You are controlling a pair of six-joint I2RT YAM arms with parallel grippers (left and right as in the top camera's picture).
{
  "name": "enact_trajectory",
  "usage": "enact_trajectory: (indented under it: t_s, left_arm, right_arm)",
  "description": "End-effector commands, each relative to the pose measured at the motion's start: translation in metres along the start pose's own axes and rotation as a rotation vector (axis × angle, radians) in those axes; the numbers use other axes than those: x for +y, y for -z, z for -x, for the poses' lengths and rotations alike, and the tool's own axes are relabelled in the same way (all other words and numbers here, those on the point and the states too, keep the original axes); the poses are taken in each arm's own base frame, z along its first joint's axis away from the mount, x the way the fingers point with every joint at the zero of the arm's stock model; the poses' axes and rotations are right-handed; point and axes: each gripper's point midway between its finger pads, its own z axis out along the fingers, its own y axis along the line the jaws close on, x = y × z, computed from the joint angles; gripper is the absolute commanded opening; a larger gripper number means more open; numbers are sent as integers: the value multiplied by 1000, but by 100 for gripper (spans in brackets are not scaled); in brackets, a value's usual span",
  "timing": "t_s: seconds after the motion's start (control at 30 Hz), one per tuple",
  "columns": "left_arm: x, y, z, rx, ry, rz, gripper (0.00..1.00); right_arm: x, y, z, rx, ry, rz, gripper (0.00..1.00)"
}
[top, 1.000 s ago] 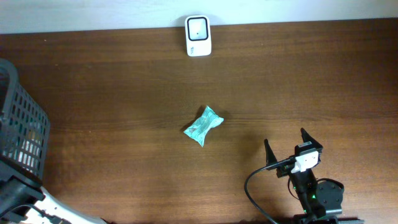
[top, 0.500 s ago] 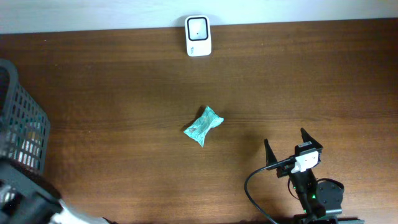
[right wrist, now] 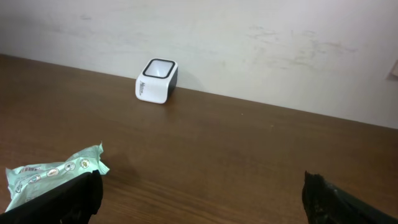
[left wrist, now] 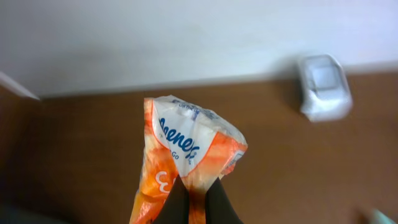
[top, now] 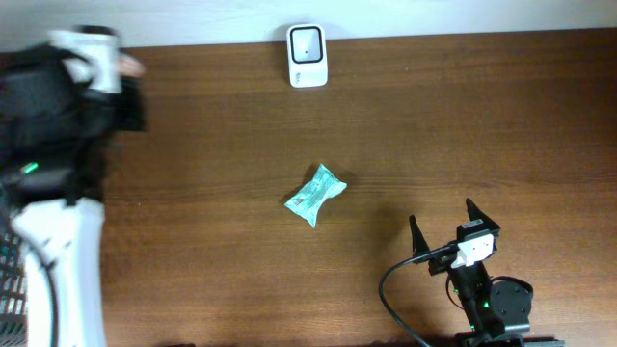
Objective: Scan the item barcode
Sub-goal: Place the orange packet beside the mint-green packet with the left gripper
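Note:
My left gripper (left wrist: 198, 184) is shut on the lower edge of an orange and white packet (left wrist: 189, 149) with blue lettering, which hangs above the table's far left. From overhead the left arm (top: 63, 116) is blurred, and a pink tip of the packet (top: 131, 66) shows at its far end. The white scanner (top: 308, 56) stands at the table's back edge; it also shows as the scanner (left wrist: 323, 87) in the left wrist view and the scanner (right wrist: 157, 81) in the right. No barcode shows. My right gripper (top: 442, 216) stays open and empty near the front right.
A crumpled green packet (top: 315, 195) lies mid-table, and in the right wrist view the green packet (right wrist: 53, 174) sits just beyond my left finger. A dark mesh basket (top: 6, 255) peeks out at the left edge, mostly hidden by the left arm. A white wall runs behind the table.
The left arm has swung up from the bottom-left corner by the basket to the far left of the table and now covers most of the basket. The right arm has not moved.

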Motion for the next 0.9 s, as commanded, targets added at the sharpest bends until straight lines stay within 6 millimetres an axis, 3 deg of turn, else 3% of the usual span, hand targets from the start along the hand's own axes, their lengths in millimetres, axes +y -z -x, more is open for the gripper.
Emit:
enact_trajectory:
  t_s: [0.0,0.07,0.27,0.33,0.43,0.47,0.6,0.67,0.73,0.8,0.83,0.87]
  left_arm:
    - [-70,-40,-44,191,-59,-162,0]
    - [-107,-68,-84,333,-110,-231,0]
    - [-169,-126,-183,635,-155,-321,0]
    - [-192,-135,-208,706,-173,-340,0]
    - [-222,-140,-231,748,-233,-376,0]
    - [-233,-140,-235,749,-257,-385,4]
    - [-242,-149,-228,695,-268,-393,61]
    - [-238,-150,-216,667,-275,-365,71]
    - [-228,-143,-183,609,-263,-335,73]
    - [-212,-127,-138,522,-226,-320,80]
    - [-203,-118,-118,480,-207,-311,99]
    - [-190,-107,-95,429,-184,-296,99]
  right_arm:
    - [-1,0,-2,4,2,-3,98]
    - [-1,0,-2,4,2,-3,98]
    - [-1,0,-2,4,2,-3,98]
    - [-1,0,-2,4,2,-3,98]
    - [-1,0,-2,4,2,-3,98]
    - [-1,0,-2,4,2,-3,98]
    - [-1,0,-2,4,2,-3,98]
    - [-1,0,-2,4,2,-3,98]
    - [-1,0,-2,4,2,-3,98]
    - [-1,0,-2,4,2,-3,98]
    - [-1,0,-2,4,2,-3,98]
    - [-1,0,-2,4,2,-3,99]
